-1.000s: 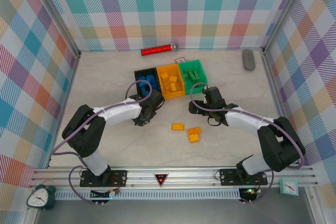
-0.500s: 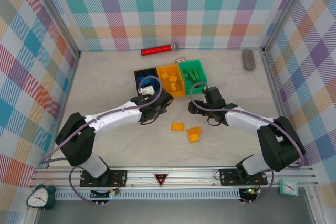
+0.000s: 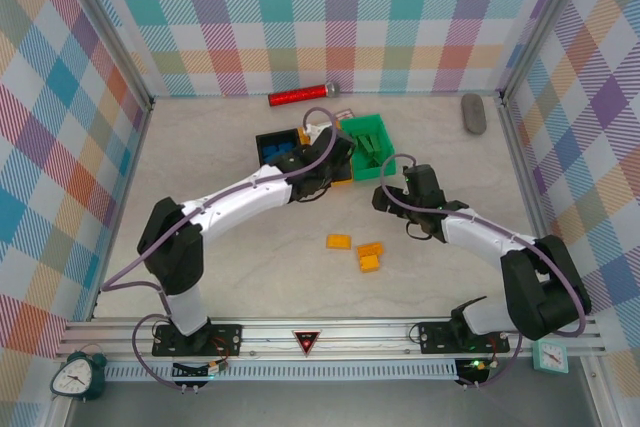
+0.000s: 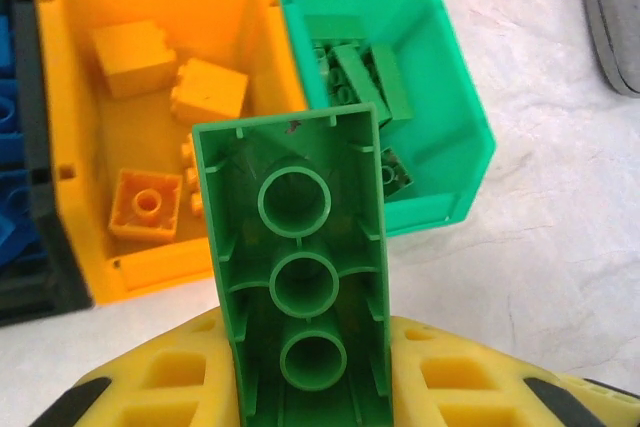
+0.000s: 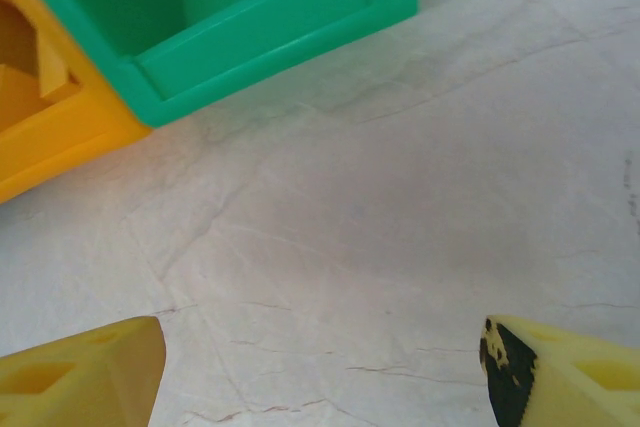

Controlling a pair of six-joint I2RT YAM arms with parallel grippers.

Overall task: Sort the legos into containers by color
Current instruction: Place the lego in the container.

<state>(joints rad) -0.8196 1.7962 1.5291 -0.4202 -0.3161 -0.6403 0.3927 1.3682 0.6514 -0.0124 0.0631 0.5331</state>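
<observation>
Centre frame: left tool (image 4: 310,387) clamps green lego (image 4: 300,247) above orange bin (image 4: 250,7) and green bin (image 4: 450,117); right tool (image 5: 320,367) wide, over bench (image 5: 400,197).

We see a robotics lab test cell: an aluminium rail (image 3: 360,327) carries two bolted arm bases (image 3: 197,337), alarm clocks (image 3: 75,375) stand at the rail's ends, and beyond the rail plaid panels (image 3: 340,7) box in a pale counter (image 3: 200,147).

Left arm (image 3: 250,192) across orange bin (image 4: 160,265), blocking it; open table (image 5: 400,197) beside green bin (image 5: 250,17); orange bricks (image 3: 339,242) mid-table
</observation>
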